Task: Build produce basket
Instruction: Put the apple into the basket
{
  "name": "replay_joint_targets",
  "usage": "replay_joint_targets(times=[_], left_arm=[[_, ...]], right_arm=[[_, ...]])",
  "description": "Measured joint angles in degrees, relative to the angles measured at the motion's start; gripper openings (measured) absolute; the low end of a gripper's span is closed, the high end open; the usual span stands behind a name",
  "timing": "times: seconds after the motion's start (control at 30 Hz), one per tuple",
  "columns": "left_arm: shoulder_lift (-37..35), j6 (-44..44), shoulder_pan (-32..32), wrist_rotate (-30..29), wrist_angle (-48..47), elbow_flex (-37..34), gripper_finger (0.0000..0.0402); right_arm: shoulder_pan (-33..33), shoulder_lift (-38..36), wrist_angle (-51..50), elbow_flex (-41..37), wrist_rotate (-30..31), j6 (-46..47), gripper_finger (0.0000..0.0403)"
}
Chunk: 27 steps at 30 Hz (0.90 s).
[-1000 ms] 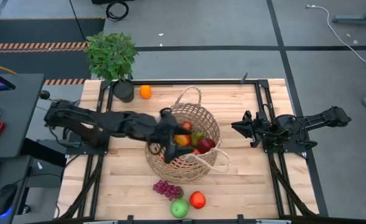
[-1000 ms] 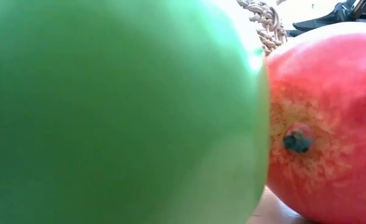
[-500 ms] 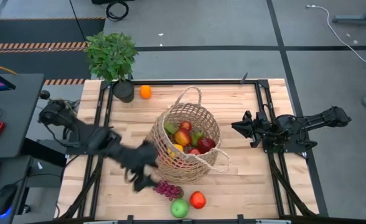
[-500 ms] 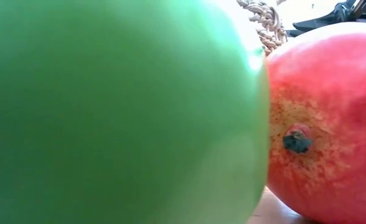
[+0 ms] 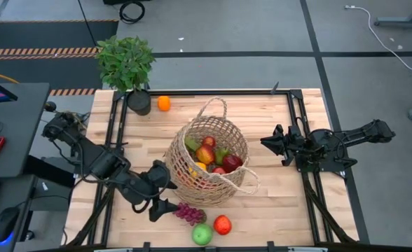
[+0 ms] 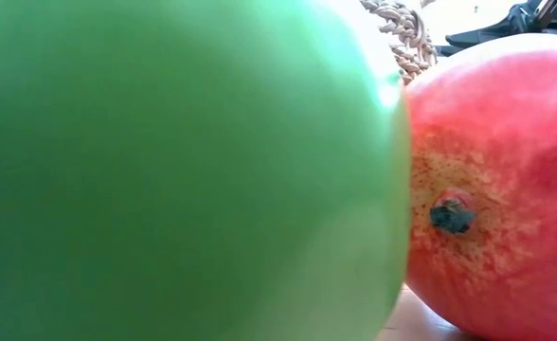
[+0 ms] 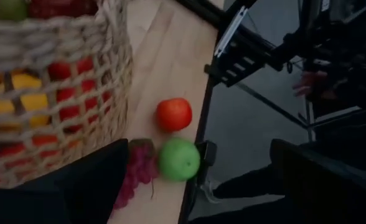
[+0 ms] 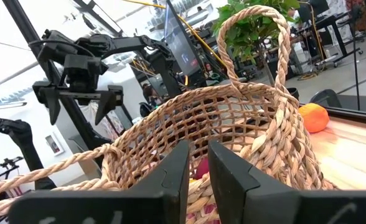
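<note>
The tan wicker basket [image 5: 209, 159] stands mid-table with several fruits and vegetables inside. Purple grapes [image 5: 190, 213], a green apple [image 5: 202, 234] and a red apple [image 5: 222, 225] lie on the table near its front edge. An orange [image 5: 164, 103] lies at the far left by the plant pot. My left gripper [image 5: 164, 200] hovers open just left of the grapes [image 7: 139, 171], beside the basket's near-left wall, touching nothing. My right gripper [image 5: 265, 143] waits slightly open at the table's right, pointing at the basket [image 8: 233, 124].
A potted leafy plant [image 5: 127, 64] stands at the far left corner. The low view is filled by the green apple [image 6: 184, 170] and the red apple [image 6: 496, 189], with a bit of basket weave [image 6: 402, 33] behind. Bare wood lies left of the basket.
My left gripper has swung away from over the basket toward the table's near-left, sinking a little and turning, and now hangs beside the grapes. It has stayed open. The fruits on the table have not moved.
</note>
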Motion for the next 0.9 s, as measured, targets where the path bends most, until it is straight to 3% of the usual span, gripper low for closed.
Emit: replay_joint_targets(times=[0.2,0.5,0.6,0.73,0.9], left_arm=[[-0.83,1.37,2.63,0.31,-0.06,-0.02,0.0396],[-11.85,2.42,-3.76,-21.25,-9.46,0.07,0.0396],[-13.75,2.59,-5.25,-26.93,-12.82,0.07,0.0396],[-15.14,2.52,-5.84,-30.5,-16.53,-0.98,0.0396],[-20.6,2.57,-5.05,-32.31,-11.99,-9.63,0.0396]], right_arm=[[0.0,0.02,0.19,-0.01,0.0,0.27,0.0064],[-0.01,0.0,12.72,-0.02,1.41,12.81,0.0064],[0.1,0.0,14.6,-0.02,-2.04,18.07,0.0064],[0.1,0.0,16.87,-0.02,-3.58,29.9,0.0064],[0.1,0.03,17.35,0.96,-4.1,39.08,0.0064]])
